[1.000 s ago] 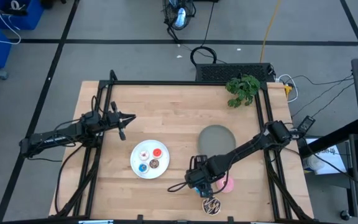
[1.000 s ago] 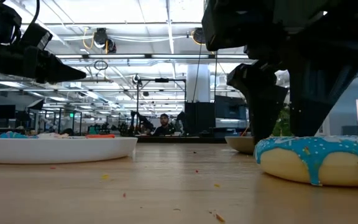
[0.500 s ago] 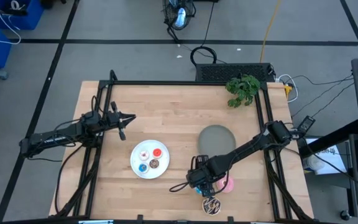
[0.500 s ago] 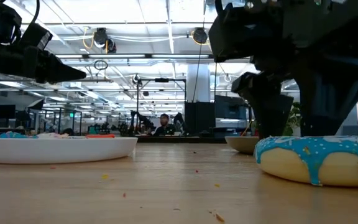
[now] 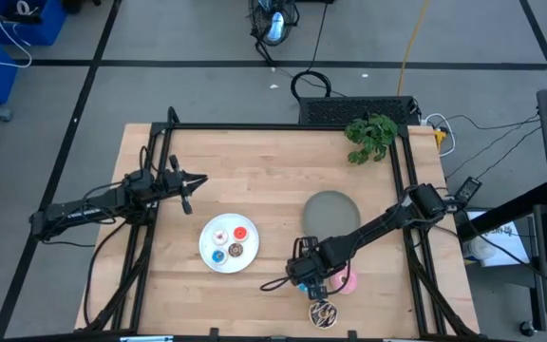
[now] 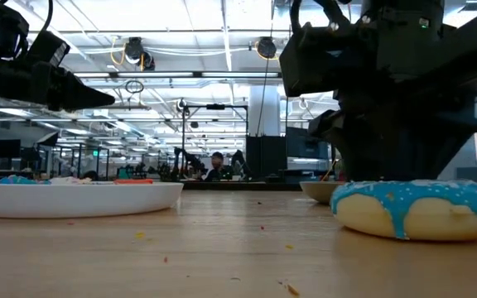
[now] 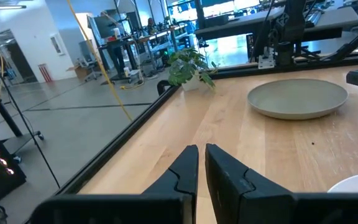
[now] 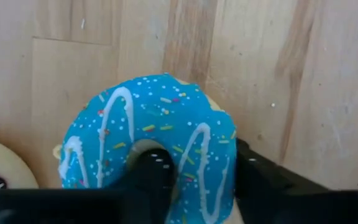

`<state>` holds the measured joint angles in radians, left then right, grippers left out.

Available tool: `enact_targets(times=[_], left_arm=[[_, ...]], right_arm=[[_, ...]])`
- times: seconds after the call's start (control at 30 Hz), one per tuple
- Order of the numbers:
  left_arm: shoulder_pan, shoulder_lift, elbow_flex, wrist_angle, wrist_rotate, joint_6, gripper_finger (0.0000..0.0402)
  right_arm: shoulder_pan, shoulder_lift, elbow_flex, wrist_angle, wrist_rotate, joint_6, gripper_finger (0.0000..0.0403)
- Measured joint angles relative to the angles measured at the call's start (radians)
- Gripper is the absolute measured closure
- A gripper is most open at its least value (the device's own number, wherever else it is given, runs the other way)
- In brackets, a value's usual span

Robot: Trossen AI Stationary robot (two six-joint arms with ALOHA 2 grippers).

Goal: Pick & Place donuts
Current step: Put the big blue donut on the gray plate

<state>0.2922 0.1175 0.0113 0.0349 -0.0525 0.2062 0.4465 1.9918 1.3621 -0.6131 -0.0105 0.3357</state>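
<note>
Right wrist view: blue sprinkled donut [image 8: 160, 155] between gripper [image 8: 197, 180] fingers.

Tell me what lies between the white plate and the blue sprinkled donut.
In the low view, only bare wood tabletop with a few crumbs lies between the white plate and the blue sprinkled donut, which the right gripper straddles.

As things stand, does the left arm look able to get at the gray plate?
Probably yes: the left gripper hovers beyond the white plate, and bare table lies between it and the gray plate. The right arm works nearer the front edge.
</note>
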Motion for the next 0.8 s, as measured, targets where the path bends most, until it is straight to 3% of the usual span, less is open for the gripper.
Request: enact_targets(times=[0.17, 0.23, 0.47, 0.8], left_arm=[[0.0, 0.0, 0.0, 0.0, 0.0, 0.005, 0.0364], [0.0, 0.0, 0.0, 0.0, 0.0, 0.005, 0.0364], [0.0, 0.0, 0.0, 0.0, 0.001, 0.002, 0.0364], [0.0, 0.0, 0.0, 0.0, 0.002, -0.002, 0.0364]], right_arm=[[-0.004, -0.003, 0.0, 0.002, -0.014, -0.003, 0.0373], [-0.004, -0.012, -0.001, 0.001, -0.019, -0.009, 0.0391], [-0.019, -0.086, 0.049, -0.034, -0.019, -0.01, 0.0364], [-0.066, -0.239, 0.087, -0.106, -0.019, 0.023, 0.0387]])
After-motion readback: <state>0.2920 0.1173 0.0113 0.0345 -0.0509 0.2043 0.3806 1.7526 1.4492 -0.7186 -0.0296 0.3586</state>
